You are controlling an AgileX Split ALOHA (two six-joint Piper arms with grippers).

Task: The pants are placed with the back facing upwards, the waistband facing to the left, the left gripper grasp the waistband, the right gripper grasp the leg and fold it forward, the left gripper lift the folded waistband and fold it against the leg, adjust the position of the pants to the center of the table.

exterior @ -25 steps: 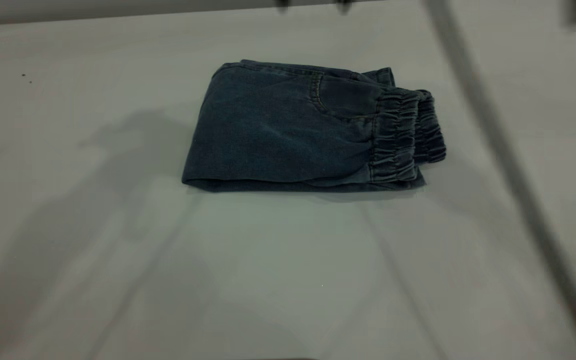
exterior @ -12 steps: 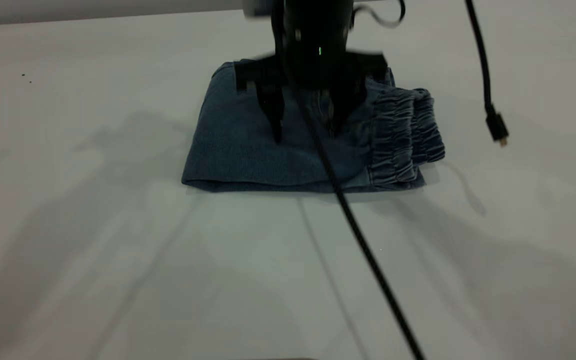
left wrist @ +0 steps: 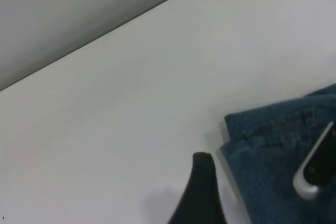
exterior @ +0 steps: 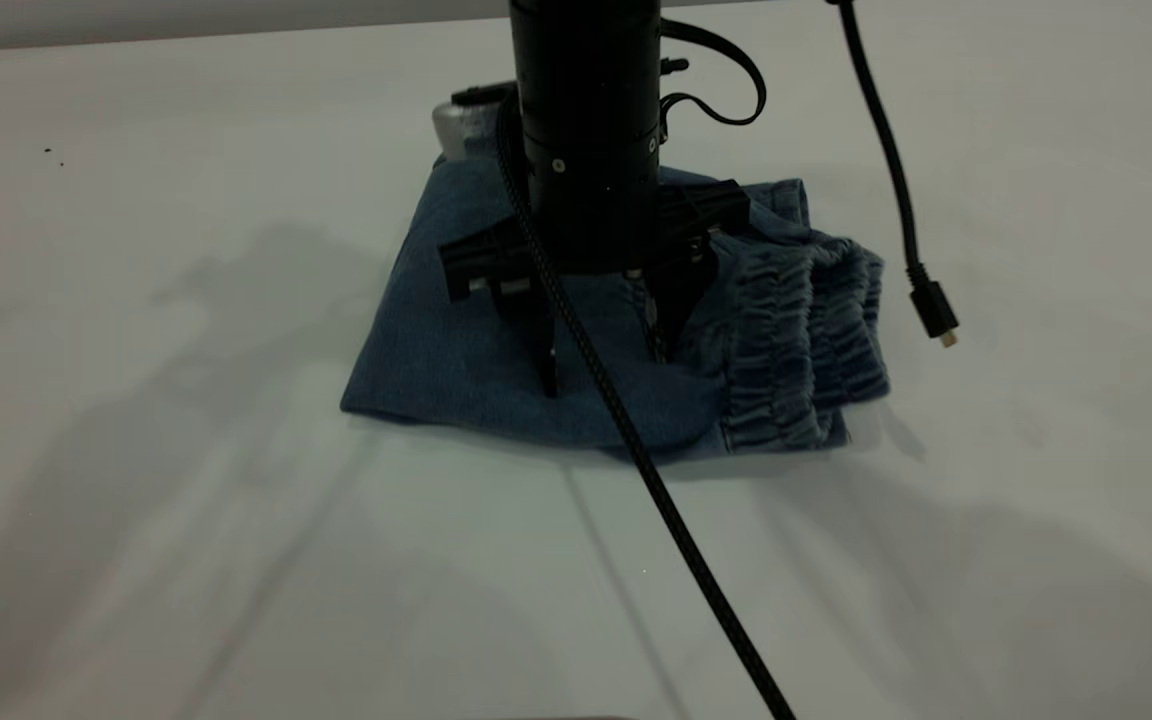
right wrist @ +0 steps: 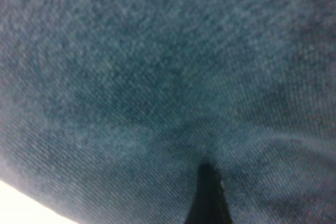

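The folded blue denim pants point(exterior: 456, 340) lie on the white table point(exterior: 136, 500), with the ruched waistband point(exterior: 801, 340) stacked at their right end. My right gripper point(exterior: 604, 368) stands upright over the middle of the pants, open, both fingertips pressed into the denim. Its wrist view is filled with pants cloth point(right wrist: 157, 77), with one black fingertip point(right wrist: 208, 182) touching it. One black finger point(left wrist: 202, 179) of my left gripper hangs over bare table beside a corner of the pants point(left wrist: 273, 145); its other finger is out of view.
A braided black cable point(exterior: 656, 480) runs from the right arm across the pants to the table's front edge. A loose cable ends in a plug point(exterior: 934, 312) hanging right of the waistband. A silver-edged black part point(exterior: 461, 120) shows behind the arm.
The right gripper came down onto the pants with open fingers. The pants have since slid toward the table's front, and the waistband end has bunched up.
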